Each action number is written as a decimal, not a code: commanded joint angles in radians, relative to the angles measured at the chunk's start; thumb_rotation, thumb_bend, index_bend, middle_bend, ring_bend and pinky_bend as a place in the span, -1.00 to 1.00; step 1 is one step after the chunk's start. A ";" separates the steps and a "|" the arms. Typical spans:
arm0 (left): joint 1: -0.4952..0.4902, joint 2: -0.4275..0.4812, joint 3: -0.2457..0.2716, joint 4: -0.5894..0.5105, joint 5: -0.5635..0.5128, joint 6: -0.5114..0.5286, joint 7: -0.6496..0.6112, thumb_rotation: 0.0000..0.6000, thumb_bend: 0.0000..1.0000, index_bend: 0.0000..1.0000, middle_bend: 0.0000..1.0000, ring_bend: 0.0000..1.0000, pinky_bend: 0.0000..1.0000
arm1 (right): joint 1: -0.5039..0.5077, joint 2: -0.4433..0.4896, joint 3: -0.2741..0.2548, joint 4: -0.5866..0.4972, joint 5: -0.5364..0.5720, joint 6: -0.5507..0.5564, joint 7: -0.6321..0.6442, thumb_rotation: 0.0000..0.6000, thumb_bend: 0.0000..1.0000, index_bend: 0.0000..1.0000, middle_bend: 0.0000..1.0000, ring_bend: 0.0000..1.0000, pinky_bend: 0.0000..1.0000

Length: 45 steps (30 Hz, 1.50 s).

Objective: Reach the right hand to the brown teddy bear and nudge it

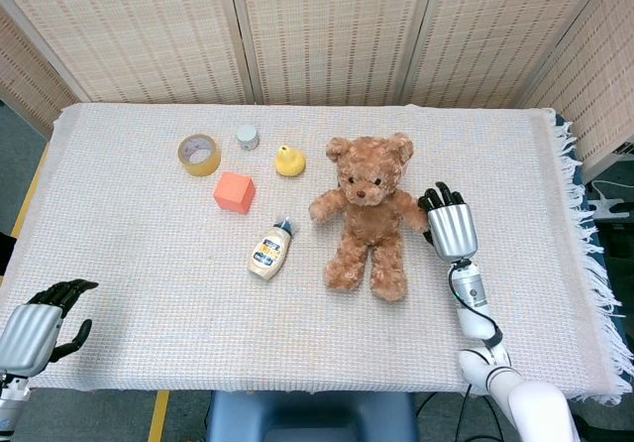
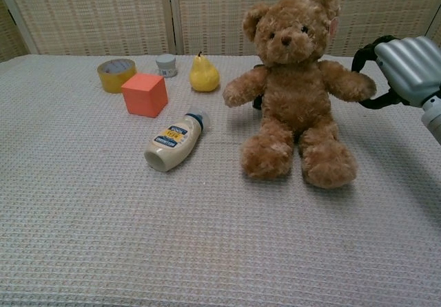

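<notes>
Silver-backed robot hand [image 1: 452, 226] with black fingers [image 1: 437, 196].

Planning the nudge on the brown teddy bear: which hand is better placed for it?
The right hand: its fingers lie at the brown teddy bear's outstretched arm. The left hand hangs off the table's near corner, far from it.

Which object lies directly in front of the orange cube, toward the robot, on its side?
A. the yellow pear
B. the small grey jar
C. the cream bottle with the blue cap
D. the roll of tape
C. The cream bottle lies on its side just nearer the robot than the orange cube, while the pear, tape roll and small jar all stand level with or behind the cube.
</notes>
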 commanded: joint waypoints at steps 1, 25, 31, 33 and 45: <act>-0.001 0.000 0.001 -0.002 0.000 -0.002 -0.001 1.00 -0.15 -0.53 -0.53 -0.54 -0.25 | 0.008 -0.006 0.005 0.020 0.010 0.007 0.013 1.00 -0.61 0.14 -0.22 -0.52 -0.07; -0.005 -0.002 0.002 -0.003 -0.001 -0.010 0.010 1.00 -0.15 -0.53 -0.53 -0.54 -0.25 | -0.006 0.025 -0.009 0.005 0.045 -0.050 0.026 1.00 -0.57 0.19 -0.22 -0.52 -0.07; -0.005 -0.001 0.001 -0.005 -0.004 -0.011 0.009 1.00 -0.15 -0.53 -0.53 -0.54 -0.25 | 0.006 0.024 0.007 0.036 0.062 -0.052 0.048 1.00 -0.57 0.19 -0.22 -0.52 -0.06; -0.005 -0.002 0.003 -0.004 -0.003 -0.012 0.013 1.00 -0.15 -0.53 -0.53 -0.54 -0.25 | 0.011 0.027 0.014 0.037 0.068 -0.043 0.052 1.00 -0.57 0.19 -0.22 -0.52 -0.06; -0.007 -0.002 0.003 -0.008 -0.003 -0.013 0.017 1.00 -0.15 -0.53 -0.52 -0.54 -0.25 | 0.001 0.028 0.006 0.038 0.077 -0.073 0.064 1.00 -0.57 0.19 -0.22 -0.52 -0.06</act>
